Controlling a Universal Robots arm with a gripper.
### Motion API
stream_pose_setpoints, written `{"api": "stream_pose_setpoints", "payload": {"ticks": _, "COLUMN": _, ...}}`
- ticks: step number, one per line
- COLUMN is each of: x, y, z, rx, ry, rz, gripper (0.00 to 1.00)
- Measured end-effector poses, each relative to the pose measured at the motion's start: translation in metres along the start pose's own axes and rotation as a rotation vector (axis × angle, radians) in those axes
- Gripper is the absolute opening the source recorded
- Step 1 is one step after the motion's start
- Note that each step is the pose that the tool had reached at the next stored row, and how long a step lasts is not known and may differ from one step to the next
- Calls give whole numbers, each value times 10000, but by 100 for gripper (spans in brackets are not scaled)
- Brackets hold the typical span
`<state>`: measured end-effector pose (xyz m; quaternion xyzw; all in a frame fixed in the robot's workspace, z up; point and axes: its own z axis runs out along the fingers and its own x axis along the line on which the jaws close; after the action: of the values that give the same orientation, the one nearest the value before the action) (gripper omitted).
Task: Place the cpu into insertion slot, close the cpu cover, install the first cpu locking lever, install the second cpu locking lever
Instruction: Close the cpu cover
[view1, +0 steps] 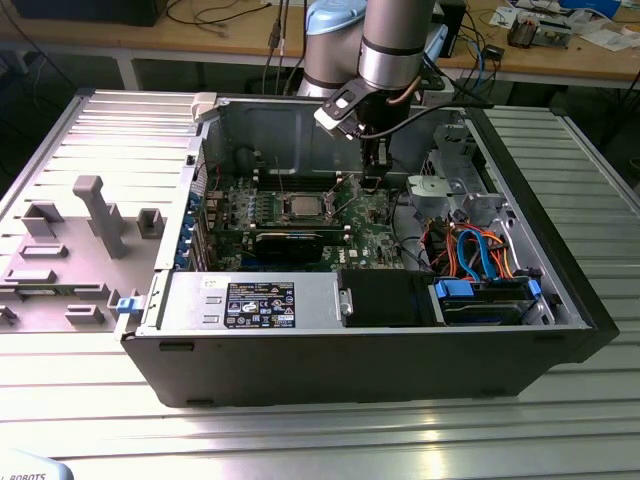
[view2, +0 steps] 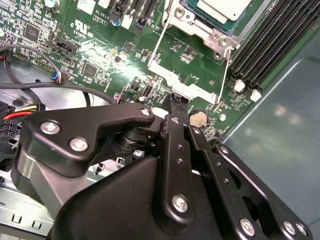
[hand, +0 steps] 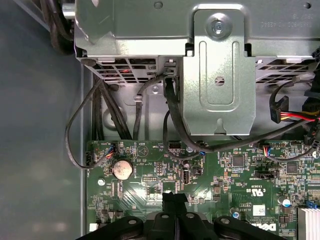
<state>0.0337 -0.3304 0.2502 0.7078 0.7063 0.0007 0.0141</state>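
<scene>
- One step out of four looks done so far, imo. The cpu is sitting in the insertion slot, silvery top up, flat as far as I can tell. In the exterior view the cpu is mid-board inside the open computer case.
- The cpu cover isn't down. In the second wrist view it reads as a thin silver frame swung away from the slot, with green motherboard showing through its window. So I'd call the closing step not done.
- The gripper has its fingers drawn together, narrow, with nothing visible between them. The tips are right at the cover's free edge, touching or just beside it, can't say which. A coin battery sits just beside the tips too.
- In the exterior view the gripper hangs low over the board, on the exterior view's right of the slot.
- Both locking levers: I can't pick them out well enough to call. With the cover open I'd judge neither is latched, so three steps are left.
</scene>
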Motion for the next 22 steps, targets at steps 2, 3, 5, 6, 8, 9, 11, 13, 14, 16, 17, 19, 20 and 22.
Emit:
{"api": "stream_pose_setpoints", "payload": {"ticks": 2, "x": 0, "y": 0, "z": 0, "rx": 1, "ry": 0, "rz": -6, "gripper": 11}}
{"api": "stream_pose_setpoints", "payload": {"ticks": 3, "x": 0, "y": 0, "z": 0, "rx": 1, "ry": 0, "rz": -9, "gripper": 11}}
{"api": "stream_pose_setpoints", "payload": {"ticks": 5, "x": 0, "y": 0, "z": 0, "rx": 2, "ry": 0, "rz": -18, "gripper": 11}}
{"api": "stream_pose_setpoints", "payload": {"ticks": 6, "x": 0, "y": 0, "z": 0, "rx": 3, "ry": 0, "rz": -21, "gripper": 11}}
{"api": "stream_pose_setpoints", "payload": {"ticks": 8, "x": 0, "y": 0, "z": 0, "rx": 3, "ry": 0, "rz": -26, "gripper": 11}}
{"api": "stream_pose_setpoints", "payload": {"ticks": 9, "x": 0, "y": 0, "z": 0, "rx": 3, "ry": 0, "rz": -27, "gripper": 11}}
{"api": "stream_pose_setpoints", "payload": {"ticks": 11, "x": 0, "y": -4, "z": 0, "rx": 3, "ry": 0, "rz": -25, "gripper": 11}}
{"api": "stream_pose_setpoints", "payload": {"ticks": 13, "x": 0, "y": -9, "z": 0, "rx": 3, "ry": 0, "rz": -25, "gripper": 11}}
{"api": "stream_pose_setpoints", "payload": {"ticks": 14, "x": 0, "y": -9, "z": 0, "rx": 3, "ry": 0, "rz": -26, "gripper": 11}}
{"api": "stream_pose_setpoints", "payload": {"ticks": 16, "x": 0, "y": -13, "z": 0, "rx": 3, "ry": 0, "rz": -25, "gripper": 11}}
{"api": "stream_pose_setpoints", "payload": {"ticks": 17, "x": 0, "y": -14, "z": 0, "rx": 3, "ry": 0, "rz": -24, "gripper": 11}}
{"api": "stream_pose_setpoints", "payload": {"ticks": 19, "x": 0, "y": -18, "z": 0, "rx": 3, "ry": 1, "rz": -24, "gripper": 11}}
{"api": "stream_pose_setpoints", "payload": {"ticks": 20, "x": 0, "y": -19, "z": 0, "rx": 3, "ry": 0, "rz": -25, "gripper": 11}}
{"api": "stream_pose_setpoints", "payload": {"ticks": 22, "x": 0, "y": -24, "z": 0, "rx": 3, "ry": 0, "rz": -24, "gripper": 11}}
